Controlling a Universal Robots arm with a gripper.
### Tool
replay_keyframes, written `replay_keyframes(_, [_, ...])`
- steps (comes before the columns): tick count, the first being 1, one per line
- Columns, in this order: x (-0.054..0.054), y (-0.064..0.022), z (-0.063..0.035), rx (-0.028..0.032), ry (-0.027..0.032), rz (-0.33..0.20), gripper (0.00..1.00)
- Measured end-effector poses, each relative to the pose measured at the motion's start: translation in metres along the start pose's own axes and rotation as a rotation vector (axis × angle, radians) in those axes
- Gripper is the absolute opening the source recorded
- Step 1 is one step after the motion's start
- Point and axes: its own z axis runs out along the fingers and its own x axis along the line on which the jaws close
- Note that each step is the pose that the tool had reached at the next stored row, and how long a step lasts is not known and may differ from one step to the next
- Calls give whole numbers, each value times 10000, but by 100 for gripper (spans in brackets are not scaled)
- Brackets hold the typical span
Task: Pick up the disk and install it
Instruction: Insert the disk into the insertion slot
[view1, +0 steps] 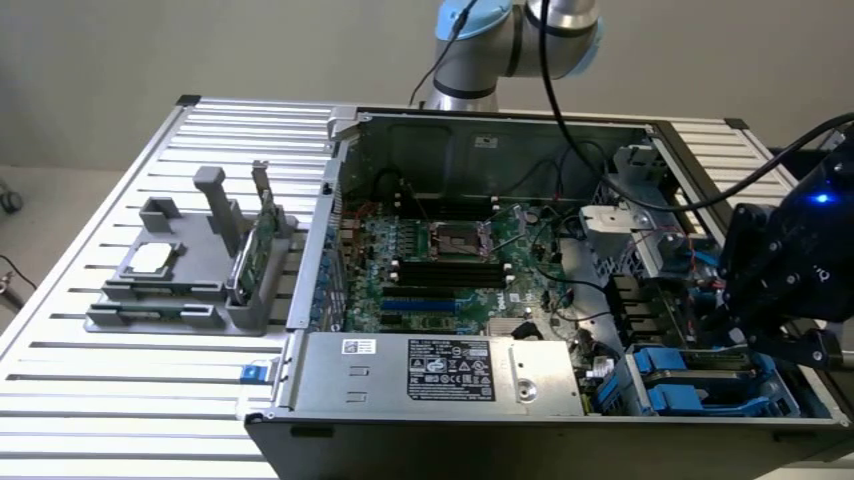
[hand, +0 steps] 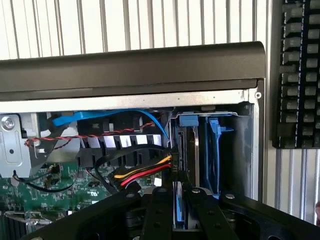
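Observation:
In the wrist view my gripper (hand: 177, 191) is shut on the disk (hand: 177, 212), held edge-on. Only a thin blue and silver strip of the disk shows between the two black fingers (hand: 156, 212). It points into the drive bay (hand: 200, 145) at the corner of the open computer case, where a blue carrier (hand: 216, 150) and a silver edge stand upright. In the exterior view the black gripper (view1: 767, 340) with a blue light hangs over the blue-framed bays (view1: 681, 385) at the case's near corner on the exterior view's right. The disk is hidden behind the gripper there.
Red, yellow and black power wires (hand: 142, 172) and a blue cable (hand: 100, 117) lie close beside the bay. The power supply (view1: 441, 370) fills the case's near side. A grey stand (view1: 187, 270) with a chip and a green card sits on the slatted table (view1: 120, 400).

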Motion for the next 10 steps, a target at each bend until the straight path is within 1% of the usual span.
replay_keyframes(2, [1, 11, -1, 9, -52, 100, 16])
replay_keyframes(3, [1, 17, -2, 15, -93, 136, 16])
replay_keyframes(5, [2, 25, -1, 37, -208, 181, 16])
replay_keyframes(6, [2, 28, 0, 58, -256, 205, 16])
replay_keyframes(10, [12, 35, 10, 160, -396, 300, 16])
